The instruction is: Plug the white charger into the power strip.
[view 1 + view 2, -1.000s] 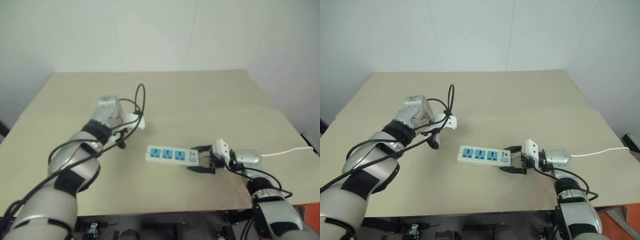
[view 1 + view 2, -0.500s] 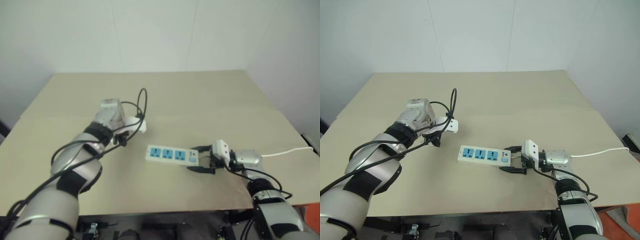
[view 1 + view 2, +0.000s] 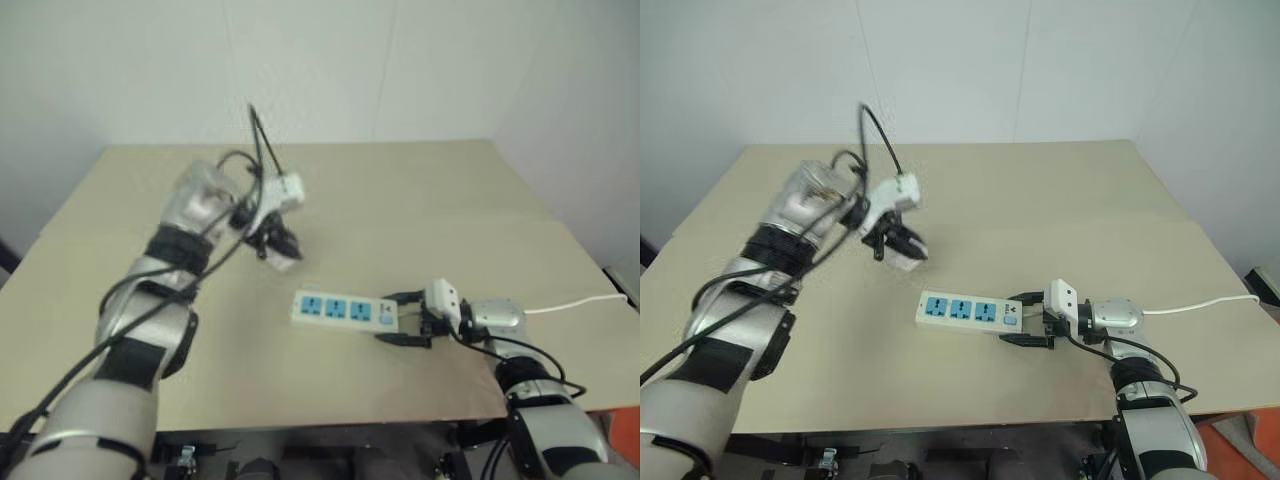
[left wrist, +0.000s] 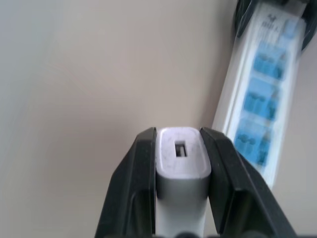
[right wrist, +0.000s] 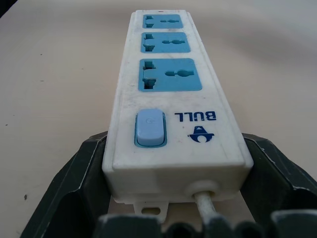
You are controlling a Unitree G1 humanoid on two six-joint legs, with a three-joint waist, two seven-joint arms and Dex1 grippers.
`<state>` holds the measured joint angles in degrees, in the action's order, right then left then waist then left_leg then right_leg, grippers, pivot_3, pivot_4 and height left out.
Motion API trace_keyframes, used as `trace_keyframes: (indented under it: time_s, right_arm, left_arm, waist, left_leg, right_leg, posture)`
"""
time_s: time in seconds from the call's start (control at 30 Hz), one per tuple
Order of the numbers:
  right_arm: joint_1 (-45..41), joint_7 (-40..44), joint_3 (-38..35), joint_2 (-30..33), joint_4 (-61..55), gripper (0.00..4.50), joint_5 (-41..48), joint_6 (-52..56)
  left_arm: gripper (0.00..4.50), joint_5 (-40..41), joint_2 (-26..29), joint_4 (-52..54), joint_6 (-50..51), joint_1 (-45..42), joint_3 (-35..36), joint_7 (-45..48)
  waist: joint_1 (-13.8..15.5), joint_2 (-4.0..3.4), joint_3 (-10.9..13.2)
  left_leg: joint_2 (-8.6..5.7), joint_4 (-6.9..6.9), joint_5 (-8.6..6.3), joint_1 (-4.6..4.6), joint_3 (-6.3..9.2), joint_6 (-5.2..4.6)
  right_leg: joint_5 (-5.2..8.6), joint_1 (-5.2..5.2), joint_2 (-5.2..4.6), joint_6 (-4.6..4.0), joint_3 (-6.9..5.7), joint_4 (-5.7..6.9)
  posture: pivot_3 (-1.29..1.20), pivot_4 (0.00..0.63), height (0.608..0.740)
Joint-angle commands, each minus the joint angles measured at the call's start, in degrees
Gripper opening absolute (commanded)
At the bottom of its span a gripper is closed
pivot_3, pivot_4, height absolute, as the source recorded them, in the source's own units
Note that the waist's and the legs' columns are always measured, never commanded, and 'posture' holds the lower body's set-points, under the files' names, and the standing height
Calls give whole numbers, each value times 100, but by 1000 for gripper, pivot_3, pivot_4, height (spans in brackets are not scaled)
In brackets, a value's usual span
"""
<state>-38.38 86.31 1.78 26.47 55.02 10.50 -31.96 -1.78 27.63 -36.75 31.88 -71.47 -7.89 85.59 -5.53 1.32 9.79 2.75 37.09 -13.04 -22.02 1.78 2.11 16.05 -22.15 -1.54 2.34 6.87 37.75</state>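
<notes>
As the left arm has swung up off the counter [image 3: 1060,190], the pick is done.
Power strip [image 3: 968,311] lies beside and below the left hand [image 4: 179,148], its switch end between the fingers of the right hand [image 5: 176,198]; white charger [image 4: 181,158] is now clenched between the left fingers, lifted clear. Next, in my judgement: carry across and align over a socket.

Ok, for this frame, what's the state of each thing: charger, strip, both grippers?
charger: held between the left gripper's fingers, lifted off the table, not plugged in.
strip: flat on the table, all three sockets empty, switch end between the right gripper's fingers.
left gripper: shut on the charger, raised above the table.
right gripper: around the strip's switch end, fingers on both sides of it.
</notes>
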Motion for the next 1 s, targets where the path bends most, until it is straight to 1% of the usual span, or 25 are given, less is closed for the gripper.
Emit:
trace_keyframes:
  time_s: [0.03, 0.1, 0.17, 0.23, 0.33, 0.5, 0.67, 1.0]
  right_arm:
    - [-16, 400, 191, -11, 177, 3403, -110, 283]
    - [-92, 453, 220, -96, 231, 3403, -120, 338]
    - [-156, 447, 242, -161, 297, 3403, -150, 359]
    - [-222, 459, 260, -217, 378, 3403, -176, 414]
    - [-299, 486, 275, -281, 502, 3403, -201, 378]
    - [-384, 618, 320, -337, 574, 3403, -183, 332]
    - [-345, 618, 431, -364, 507, 3403, -166, 308]
    - [-34, 618, 508, -333, 219, 3403, -144, 309]
  left_arm:
    - [1017, 1403, -128, 916, -56, 786, 1243, -92]
    - [1017, 1838, -232, 1585, -398, 1539, 1427, 21]
    - [1017, 2204, -316, 1950, -432, 2005, 1493, 106]
    - [1017, 2561, -420, 2118, -457, 2330, 1565, 134]
    - [1017, 2642, -576, 2031, -909, 2606, 1423, 125]
    - [1017, 2558, -594, 1513, -1519, 2567, 958, 661]
    - [1017, 2534, -661, 909, -2347, 2433, 365, 691]
    - [1017, 2757, -1038, 62, -2947, 2285, 45, 691]
  waist:
    - [-1, -6, -3]
    - [-9, -27, -23]
    - [-6, -25, -23]
    - [-6, -20, -21]
    - [-13, -14, -23]
    - [-48, -14, -26]
    - [-80, -13, -26]
    - [-110, -13, -26]
  left_leg:
    - [0, 0, 0, 4, -2, 0]
    - [0, 0, 0, 7, -4, 0]
    - [2, 5, 1, 14, -6, 2]
    - [3, 14, 3, 9, -2, 5]
    - [3, 26, 3, 9, 3, 5]
    - [2, 24, 3, 27, 0, 5]
    - [2, 23, 3, 25, 1, 5]
    - [2, 23, 3, 20, 1, 4]
  right_leg:
    - [0, 2, -2, 0, 0, 2]
    - [-1, 4, -6, -1, 1, 24]
    - [-1, 5, -6, -1, 1, 26]
    - [-1, 2, -3, -2, 0, 25]
    - [-1, 4, 1, -1, 0, 28]
    - [-1, 18, 7, -1, 5, 26]
    - [-1, 18, 7, -1, 6, 24]
    - [0, 18, 7, 0, 6, 22]
  posture:
    - [0, 150, 740]
    - [0, 150, 740]
    - [0, 150, 740]
    - [0, 150, 740]
    - [0, 150, 740]
    - [0, 150, 740]
    - [0, 150, 740]
    - [0, 150, 740]
